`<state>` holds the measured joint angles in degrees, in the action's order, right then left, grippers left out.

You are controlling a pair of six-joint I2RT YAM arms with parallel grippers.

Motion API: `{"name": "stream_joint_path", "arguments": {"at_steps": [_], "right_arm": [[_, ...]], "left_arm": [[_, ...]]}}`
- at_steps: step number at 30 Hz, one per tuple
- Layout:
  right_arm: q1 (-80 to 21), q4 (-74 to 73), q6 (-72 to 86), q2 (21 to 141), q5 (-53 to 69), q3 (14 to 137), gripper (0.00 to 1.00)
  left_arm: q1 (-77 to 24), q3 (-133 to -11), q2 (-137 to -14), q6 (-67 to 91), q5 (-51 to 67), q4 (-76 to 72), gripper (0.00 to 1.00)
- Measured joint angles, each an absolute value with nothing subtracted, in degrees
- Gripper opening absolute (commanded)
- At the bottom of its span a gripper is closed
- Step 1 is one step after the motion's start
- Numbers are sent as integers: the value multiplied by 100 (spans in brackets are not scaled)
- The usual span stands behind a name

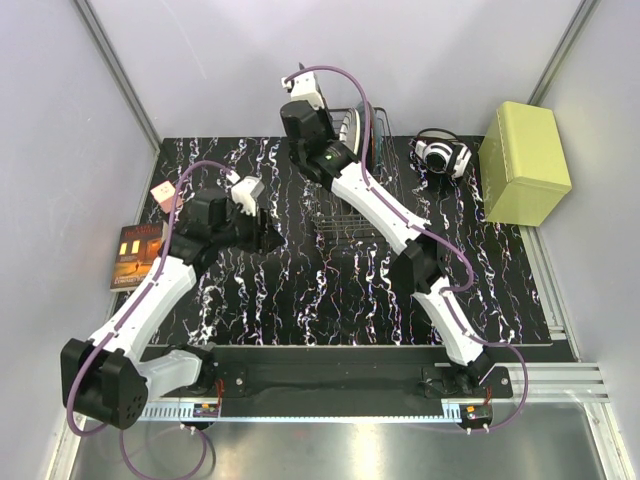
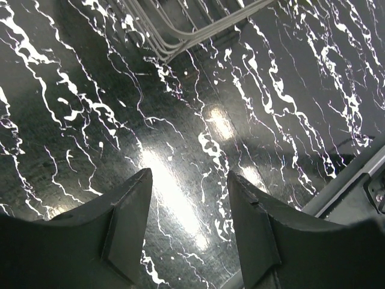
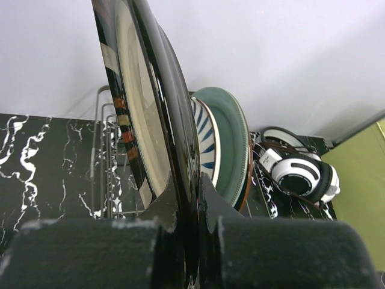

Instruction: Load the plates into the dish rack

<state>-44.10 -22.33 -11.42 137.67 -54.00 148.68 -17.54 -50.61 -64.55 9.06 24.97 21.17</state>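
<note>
Starting at the near edge of the shiny black worktop with white streaks point(image 1: 300, 290), at the bolted-down feet of two white and black robot arms. Bent up and inward on the left side, the left arm point(image 1: 150, 290), next to an orange and brown book point(image 1: 135, 255) lying by the worktop's left edge. A bit further back on that side, a small pink and white box point(image 1: 160, 193).

Holding the left jaws wide apart, low over the bare worktop, with nothing between them. Just past them, near one corner of the grey metal wire dish rack point(image 2: 180, 30).

Stretched out over the rack toward its far end, the right arm point(image 1: 380, 205). Squeezing the right jaws tight on the edge of the round cream plate with a brown striped rim point(image 3: 141, 132). Held up on its edge, a little tilted, above the rack wires. Cannot tell if its bottom edge sits down in a slot.

Standing on edge in the rack right behind it, the round white plate with dark stripes like sun rays point(image 3: 204, 141). Then, pressed close, the round teal plate with a brown rim point(image 3: 231, 138).

Lying just past the rack on the right, big black and white headphones point(image 3: 298, 174). Furthest right, a yellow-green box point(image 1: 525, 160), close beside the headphones.
</note>
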Motion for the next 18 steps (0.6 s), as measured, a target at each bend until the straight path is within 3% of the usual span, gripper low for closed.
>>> {"name": "stream_joint_path", "arguments": {"at_steps": [18], "right_arm": [[-4112,-2349,-720,14210,-5732,14842,0]], "left_arm": [[-1754,-4805,-6270,950,2449,1951,57]]}}
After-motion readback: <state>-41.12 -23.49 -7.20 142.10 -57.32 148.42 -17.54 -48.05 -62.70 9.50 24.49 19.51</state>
